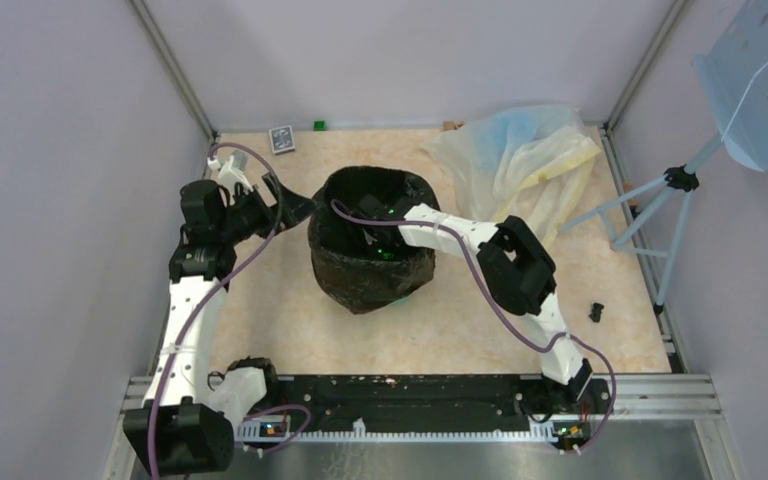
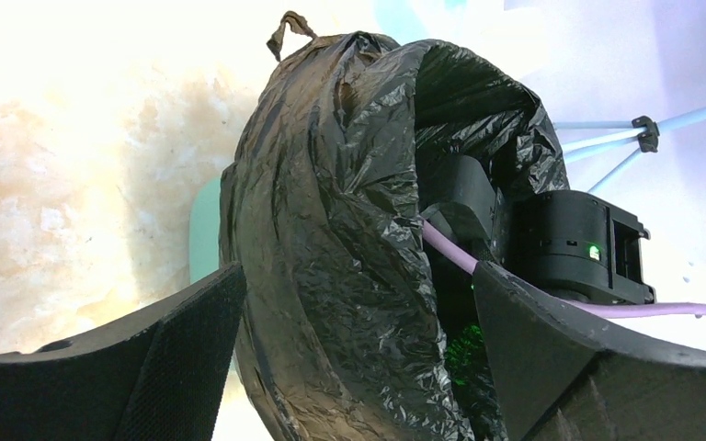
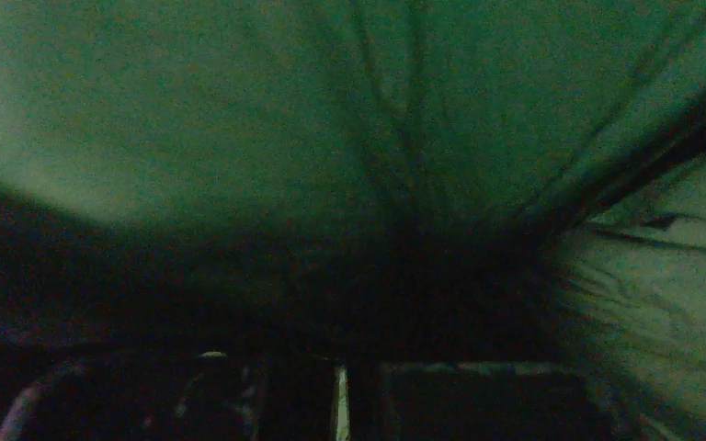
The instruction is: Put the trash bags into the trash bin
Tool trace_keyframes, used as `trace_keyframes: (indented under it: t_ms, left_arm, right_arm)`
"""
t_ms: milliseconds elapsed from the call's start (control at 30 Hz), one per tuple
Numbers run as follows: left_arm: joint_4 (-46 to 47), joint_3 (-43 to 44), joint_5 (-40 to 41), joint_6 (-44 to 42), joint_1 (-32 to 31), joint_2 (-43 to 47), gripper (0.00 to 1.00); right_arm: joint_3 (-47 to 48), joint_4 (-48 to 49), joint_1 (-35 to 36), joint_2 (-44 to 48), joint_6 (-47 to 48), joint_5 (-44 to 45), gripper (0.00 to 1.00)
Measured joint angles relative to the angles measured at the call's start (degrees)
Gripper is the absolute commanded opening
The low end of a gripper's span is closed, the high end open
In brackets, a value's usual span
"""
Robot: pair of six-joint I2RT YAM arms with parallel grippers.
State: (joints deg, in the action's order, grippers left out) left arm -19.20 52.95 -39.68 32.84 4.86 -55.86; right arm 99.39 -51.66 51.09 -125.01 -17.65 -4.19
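Note:
The glossy black trash bag point(image 1: 370, 270) lines and covers the trash bin in the middle of the table, its mouth open upward. Only a mint-green sliver of the bin point(image 2: 204, 234) shows in the left wrist view. My left gripper point(image 1: 298, 200) is open at the bin's left side, and its fingers point(image 2: 147, 358) straddle the bag-covered rim point(image 2: 349, 276). My right gripper point(image 1: 370, 215) reaches down inside the bag. Its wrist view is dark, with green-lit bag film point(image 3: 349, 110) all round and the fingers point(image 3: 267, 404) close together, only a thin slit between them.
A pale translucent plastic heap point(image 1: 520, 150) lies at the back right. A light-blue perforated panel point(image 1: 760, 80) stands on a tripod point(image 1: 660, 230) at the right edge. A small dark card point(image 1: 281, 139) lies at the back left. A small black object point(image 1: 596, 312) lies at the right.

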Motion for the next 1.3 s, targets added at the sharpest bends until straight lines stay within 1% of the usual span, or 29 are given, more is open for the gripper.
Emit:
trace_keyframes:
  t_ms: [133, 267, 400, 533, 567, 633, 700, 733, 833, 867, 933, 1000, 1033, 1100, 1167, 1300]
  left_arm:
    - [-0.1, 1.3, 0.1, -0.1, 0.0, -1.3, 0.97]
    - [-0.6, 4.6, 0.8, -0.5, 0.0, -3.6, 0.92]
    - [-0.3, 8.2, 1.2, -0.3, 0.0, -6.4, 0.89]
    - [0.4, 8.3, 1.1, 0.5, 0.0, -7.3, 0.85]
    - [0.8, 8.3, 1.0, 0.6, 0.0, -7.4, 0.83]
    - [1.1, 8.4, 1.2, 0.3, -0.1, -7.5, 0.83]
    - [-0.7, 9.8, 3.9, -1.9, -1.2, -7.9, 0.84]
    - [-2.8, 11.7, 7.0, -3.8, -2.9, -8.6, 0.83]
    - [-6.7, 17.0, 14.4, -9.3, -8.6, -10.4, 0.81]
    - [-7.9, 18.7, 17.0, -11.1, -10.6, -10.8, 0.8]
    - [-10.1, 21.5, 22.4, -14.1, -14.7, -11.5, 0.8]
    - [-11.7, 23.3, 28.3, -16.6, -18.4, -11.9, 0.78]
    - [-12.4, 23.9, 31.3, -17.6, -20.0, -12.2, 0.77]
    - [-13.2, 24.2, 35.9, -19.1, -22.2, -12.7, 0.74]
    - [-14.1, 24.2, 38.8, -19.9, -22.7, -13.7, 0.73]
    - [-14.5, 24.2, 41.9, -20.9, -23.4, -16.9, 0.7]
  right_arm:
    - [0.2, -0.2, 0.0, 0.1, 0.0, 0.0, 0.0]
    - [0.2, -0.3, 0.0, 1.7, 0.0, 0.0, 0.0]
    - [0.1, -0.2, 0.0, 6.1, 0.0, 0.0, 0.0]
    - [0.2, -0.2, 0.1, 10.9, 0.1, 0.0, 0.02]
    - [0.2, -0.2, 0.1, 12.0, 0.1, 0.0, 0.05]
    - [0.6, -0.6, 0.1, 13.7, 0.2, 0.0, 0.12]
    - [2.1, -1.2, 0.1, 15.1, 0.5, 0.3, 0.22]
    - [2.7, -1.4, 0.1, 15.6, 0.6, 0.5, 0.27]
    - [5.6, -2.0, 0.1, 18.3, 1.1, 2.1, 0.4]
    - [6.2, -1.9, 0.1, 19.7, 1.1, 2.9, 0.45]
    - [6.9, -1.5, 0.1, 22.7, 1.1, 4.4, 0.59]
    - [6.9, -1.0, 0.1, 25.8, 0.9, 5.9, 0.7]
    - [6.6, -0.3, 0.1, 27.7, 0.9, 6.7, 0.73]
    - [3.8, 3.2, 0.1, 32.9, 1.1, 8.3, 0.77]
    - [-0.5, 6.5, 0.1, 38.5, 1.4, 10.3, 0.78]
    - [-9.7, 12.0, -0.1, 49.3, 1.5, 15.0, 0.79]
